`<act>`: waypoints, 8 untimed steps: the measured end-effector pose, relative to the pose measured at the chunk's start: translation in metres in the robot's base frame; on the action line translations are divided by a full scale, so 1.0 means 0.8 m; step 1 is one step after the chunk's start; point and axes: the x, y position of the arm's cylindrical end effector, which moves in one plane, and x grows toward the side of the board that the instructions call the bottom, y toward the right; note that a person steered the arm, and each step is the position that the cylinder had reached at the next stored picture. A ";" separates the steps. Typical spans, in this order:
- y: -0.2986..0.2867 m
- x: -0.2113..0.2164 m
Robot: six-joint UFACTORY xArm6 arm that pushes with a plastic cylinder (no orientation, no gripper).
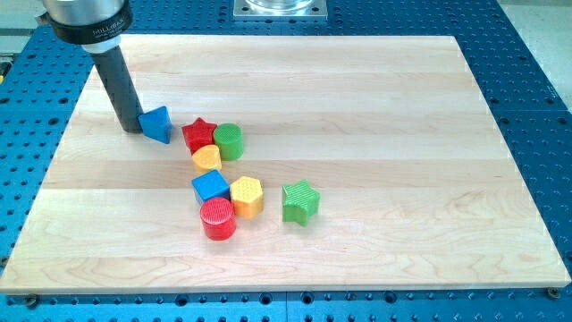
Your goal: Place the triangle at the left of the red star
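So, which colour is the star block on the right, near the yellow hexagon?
Green; the green star shows clearly in the camera view.

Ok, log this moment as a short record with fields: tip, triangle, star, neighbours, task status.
tip: my tip is at the blue triangle's left side, touching or nearly so
triangle: blue triangle lies left of the red star, small gap between
star: red star
neighbours: green cylinder at the star's right, yellow block just below it
board: wooden board
task status: triangle already left of the star
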 end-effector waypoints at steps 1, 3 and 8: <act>0.000 -0.039; 0.000 -0.038; 0.024 0.027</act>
